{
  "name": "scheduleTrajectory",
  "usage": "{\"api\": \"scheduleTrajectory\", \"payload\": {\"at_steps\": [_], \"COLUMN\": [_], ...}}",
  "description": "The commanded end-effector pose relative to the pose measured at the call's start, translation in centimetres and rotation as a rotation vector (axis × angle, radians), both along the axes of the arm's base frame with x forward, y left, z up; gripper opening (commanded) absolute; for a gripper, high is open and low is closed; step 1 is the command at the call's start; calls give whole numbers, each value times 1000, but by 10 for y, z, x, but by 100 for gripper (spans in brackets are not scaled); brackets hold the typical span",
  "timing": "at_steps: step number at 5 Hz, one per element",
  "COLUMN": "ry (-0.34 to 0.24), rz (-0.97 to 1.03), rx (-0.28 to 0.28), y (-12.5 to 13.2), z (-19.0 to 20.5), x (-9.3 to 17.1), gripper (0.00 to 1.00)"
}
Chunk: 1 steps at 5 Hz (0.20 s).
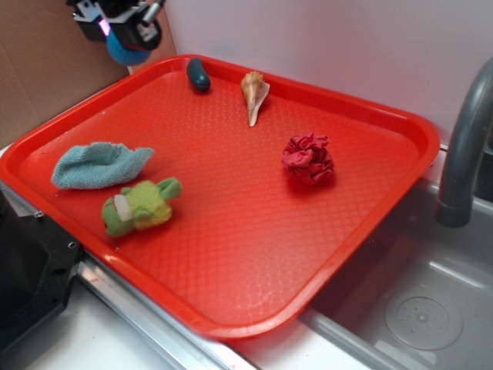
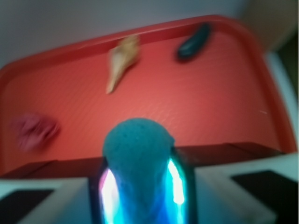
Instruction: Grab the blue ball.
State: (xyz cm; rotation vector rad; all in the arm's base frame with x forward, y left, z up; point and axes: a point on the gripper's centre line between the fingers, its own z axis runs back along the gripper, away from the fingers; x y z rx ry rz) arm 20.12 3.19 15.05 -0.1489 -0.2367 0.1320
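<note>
Gripper (image 1: 123, 31) up at the far left, above the tray's (image 1: 231, 254) corner, jaws closed on the ball (image 2: 138, 154). In the tray, left to right: cloth (image 1: 98, 165), green toy (image 1: 140, 206), pickle (image 1: 198, 74), shell (image 1: 254, 94), scrunchie (image 1: 308, 158). Sink (image 1: 420, 308) at right.

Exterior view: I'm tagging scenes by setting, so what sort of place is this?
Probably a kitchen sink area, possibly a toy one: a grey faucet over a metal sink basin, with a red tray laid across it.
</note>
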Motion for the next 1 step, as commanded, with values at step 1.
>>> {"api": "scheduleTrajectory", "payload": {"at_steps": [1], "ry": [-22], "rz": [-128], "rx": [-135], "y": [31], "z": [48], "x": [-2], "gripper": [0]}}
